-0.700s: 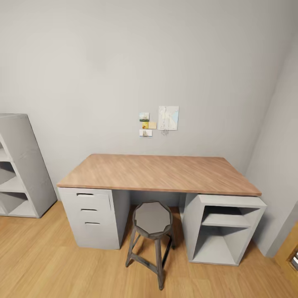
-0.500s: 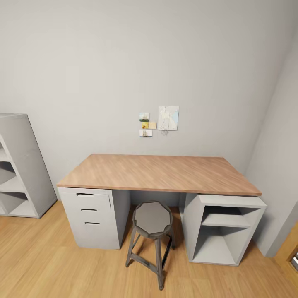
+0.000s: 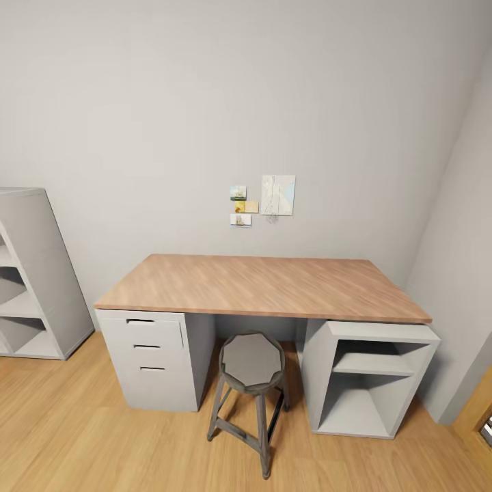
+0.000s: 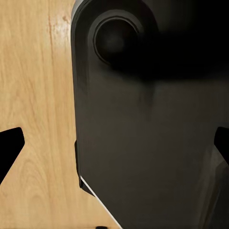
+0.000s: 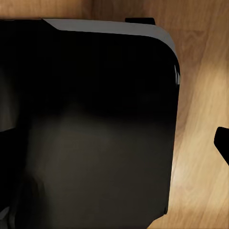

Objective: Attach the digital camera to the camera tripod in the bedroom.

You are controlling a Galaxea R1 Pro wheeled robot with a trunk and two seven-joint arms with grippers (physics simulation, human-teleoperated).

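The digital camera and the camera tripod are out of view. Ahead in the bedroom stands a wood-topped desk [image 3: 266, 285] with a bare top, against a grey wall. In the left wrist view, my left gripper [image 4: 114, 148] hangs open over the robot's black base [image 4: 143, 133] and the light wood floor [image 4: 38, 95], its dark fingertips [image 4: 9, 149] at the frame's two sides. My right gripper [image 5: 114, 138] is also spread open above the black base [image 5: 95, 119], with one fingertip [image 5: 222, 142] over the floor. Neither gripper holds anything.
A grey metal stool [image 3: 251, 362] stands in front of the desk, between a drawer unit [image 3: 152, 359] and an open cubby unit [image 3: 369, 383]. A grey shelf unit [image 3: 34, 273] is at the left. Small pictures [image 3: 266, 199] hang on the wall. Wood floor lies in front.
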